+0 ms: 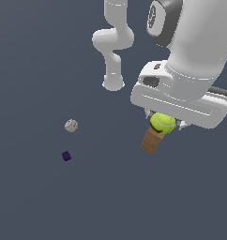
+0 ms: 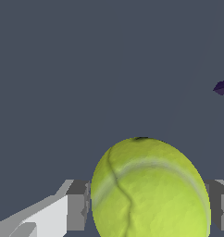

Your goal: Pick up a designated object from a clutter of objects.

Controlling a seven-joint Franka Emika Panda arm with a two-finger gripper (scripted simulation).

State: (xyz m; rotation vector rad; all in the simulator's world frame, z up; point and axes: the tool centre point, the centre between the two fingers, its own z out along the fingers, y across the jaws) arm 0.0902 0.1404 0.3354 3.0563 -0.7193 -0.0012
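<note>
The small yellow-green tennis ball with a pale seam line (image 1: 162,123) sits between the fingers of the white robot gripper (image 1: 163,124), which is clamped on it from both sides; in the wrist view the same ball (image 2: 151,190) fills the space between the two grey finger pads (image 2: 77,203), touching each. In the exterior view the ball overlaps the upper end of the brown cardboard-like box (image 1: 149,141), a closed, tilted block whose contents, if any, cannot be seen; whether ball and box touch cannot be told. Well apart, toward the exterior view's left, the small grey-white ball (image 1: 71,125) rests on the dark grey-blue floor (image 1: 40,197), and the tiny dark purple cube (image 1: 66,156) lies near it, just below in that view. The cube also shows at the edge of the wrist view (image 2: 223,87).
</note>
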